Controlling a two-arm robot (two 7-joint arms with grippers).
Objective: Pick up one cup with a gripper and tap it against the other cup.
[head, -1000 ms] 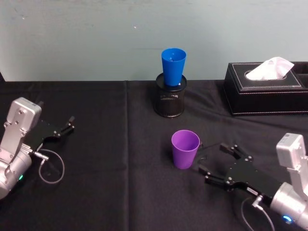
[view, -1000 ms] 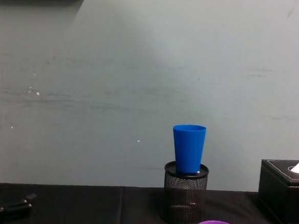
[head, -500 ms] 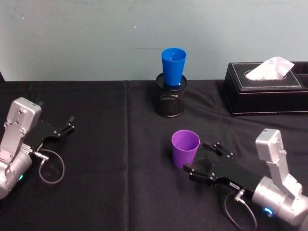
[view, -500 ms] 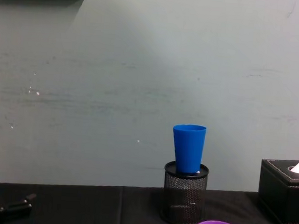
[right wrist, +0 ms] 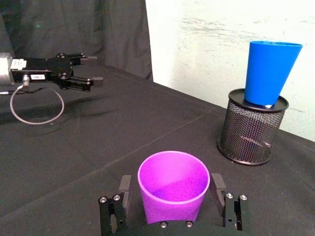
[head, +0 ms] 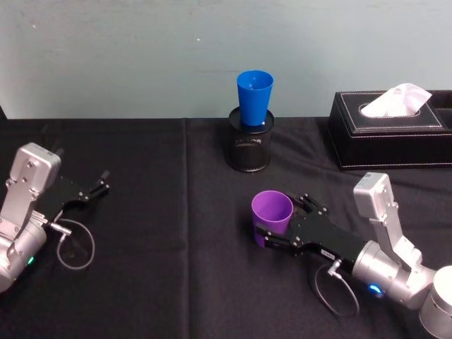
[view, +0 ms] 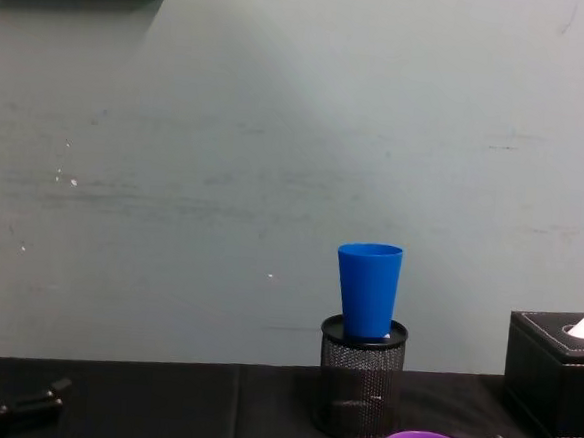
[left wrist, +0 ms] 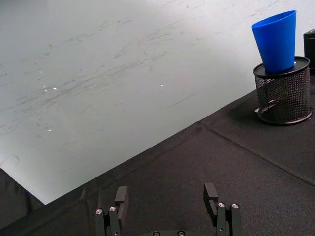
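The right pincer (head: 282, 220) has slid forward across the black worktop (head: 162, 282) over the last second. It began off to one side of the purple cup (right wrist: 172, 196), with open cloth between them. Now it has that cup between its jaws. The cup itself has not shifted and stands upright on the worktop with its mouth up.

The approach looks finished, so the next step is probably to close and lift.

The jaws are spread a little wider than the cup. One of the flat black fingers (right wrist: 124, 191) stands on each side of the cup, below its rim. Whether either finger already touches the plastic cannot be told. The cup does not yet look squeezed or raised.

Beyond the pincer, farther from the robot and off to the right of where the jaws point, is the blue cup (head: 254, 95). It sits upright with its narrow base resting on top of an upturned black mesh pen holder (head: 249, 150). That puts it higher than the purple cup, so a tap will need a lift as well as a reach.

Beyond and to the pincer's right lies a black tissue box (head: 388, 131).

Well apart on the opposite side, the left pincer (left wrist: 166, 195) rests low over the worktop, jaws wide and holding nothing.
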